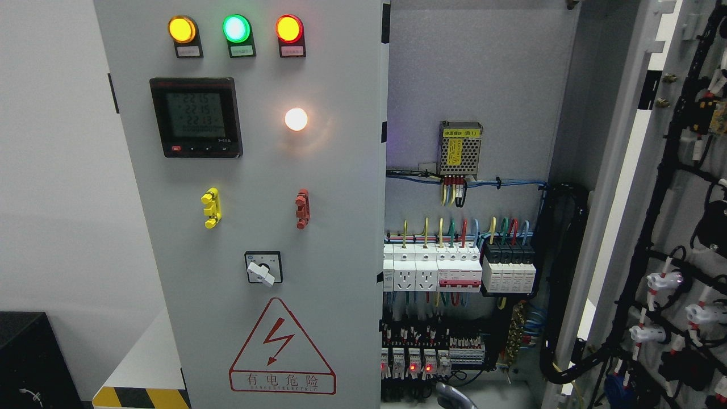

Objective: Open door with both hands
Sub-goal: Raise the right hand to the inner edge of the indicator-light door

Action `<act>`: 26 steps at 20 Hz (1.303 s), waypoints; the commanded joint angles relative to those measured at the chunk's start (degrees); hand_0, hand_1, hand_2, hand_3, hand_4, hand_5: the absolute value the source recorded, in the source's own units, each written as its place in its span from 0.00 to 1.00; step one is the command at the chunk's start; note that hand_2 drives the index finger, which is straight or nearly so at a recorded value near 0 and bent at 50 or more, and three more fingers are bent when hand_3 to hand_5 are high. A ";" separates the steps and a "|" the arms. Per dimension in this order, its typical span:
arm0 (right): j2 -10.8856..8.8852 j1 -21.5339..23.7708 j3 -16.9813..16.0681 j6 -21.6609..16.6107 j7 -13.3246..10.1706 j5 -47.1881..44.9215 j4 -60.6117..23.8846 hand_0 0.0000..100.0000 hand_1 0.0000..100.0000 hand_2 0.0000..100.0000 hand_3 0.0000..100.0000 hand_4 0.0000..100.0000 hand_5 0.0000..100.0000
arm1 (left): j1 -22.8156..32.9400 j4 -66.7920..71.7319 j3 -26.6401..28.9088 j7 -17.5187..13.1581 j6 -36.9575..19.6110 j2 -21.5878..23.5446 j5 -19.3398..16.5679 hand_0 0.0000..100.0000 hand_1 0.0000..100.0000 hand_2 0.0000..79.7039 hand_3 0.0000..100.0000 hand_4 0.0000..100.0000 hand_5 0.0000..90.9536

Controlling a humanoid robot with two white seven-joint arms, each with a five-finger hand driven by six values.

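The grey cabinet's left door (329, 187) stands closed and facing me. It carries four lit lamps, a meter (196, 117), a yellow clip (211, 208), a red clip (302, 209), a rotary switch (263, 268) and a red warning triangle (282, 347). The right door (625, 187) is swung wide open to the right, showing its inner side with black cable harnesses. Only a small grey curved piece of my right hand (454, 396) pokes up at the bottom edge, below the open compartment. It touches neither door. My left hand is out of view.
Inside the open half are a mesh power supply (460, 149), rows of white breakers (431, 268), black modules (509, 271) and coloured wiring. A black box (31, 358) and a yellow-black striped edge (142, 397) sit at the lower left, before a white wall.
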 commanded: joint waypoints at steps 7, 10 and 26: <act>11.11 -24.59 -5.30 11.99 -0.33 -0.12 14.28 0.00 0.00 0.00 0.00 0.00 0.00 | -2.03 -1.80 -2.13 4.11 0.06 -1.31 0.27 0.00 0.00 0.00 0.00 0.00 0.00; 11.12 -28.02 -9.24 12.26 -0.33 -0.12 19.55 0.00 0.00 0.00 0.00 0.00 0.00 | -2.21 -1.80 -2.22 3.95 0.06 -1.31 -0.26 0.00 0.00 0.00 0.00 0.00 0.00; 10.41 -35.59 -9.17 18.94 0.10 -0.30 26.86 0.00 0.00 0.00 0.00 0.00 0.00 | -2.74 -1.63 -3.63 3.86 1.81 -1.39 -0.79 0.00 0.00 0.00 0.00 0.00 0.00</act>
